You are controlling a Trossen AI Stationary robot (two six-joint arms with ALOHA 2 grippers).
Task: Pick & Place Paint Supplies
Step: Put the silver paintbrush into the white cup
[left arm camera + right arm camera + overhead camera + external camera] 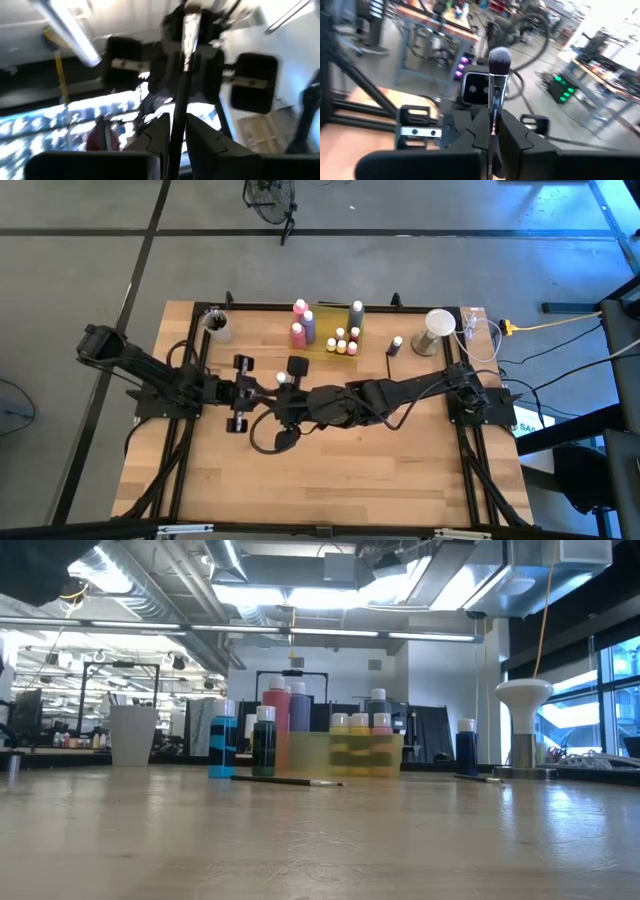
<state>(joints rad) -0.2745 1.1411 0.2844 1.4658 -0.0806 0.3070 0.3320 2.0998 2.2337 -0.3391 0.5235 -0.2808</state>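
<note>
High above the table's middle my two grippers face each other, each shut on a dark-handled brush. It looks like one and the same brush. In the left wrist view, my left gripper (175,142) has the brush (181,85), whose handle runs to a metal ferrule in front of the other gripper. In the right wrist view, the bushy brush head (499,59) stands past my right gripper (492,134). From above, my left gripper (262,390) and my right gripper (279,392) almost meet. Neither gripper shows in the low view. My left gripper pinches the brush's dark handle (175,127) between its two fingers, well below the ferrule (189,30). The brush is lifted clear of the table and stands out past the fingertips. My right gripper pinches the brush just under its ferrule (494,107) between its two fingers. The bushy head stands free beyond the fingertips, and the brush is clear of the table.
At the far edge, the yellow tray (322,346) holds small white-capped bottles beside pink bottles (298,332), a purple bottle (308,323) and a grey bottle (357,313). A thin brush (290,780) lies before them. Pale cups stand at the far left (215,324) and far right (437,330). The near half is bare wood.
</note>
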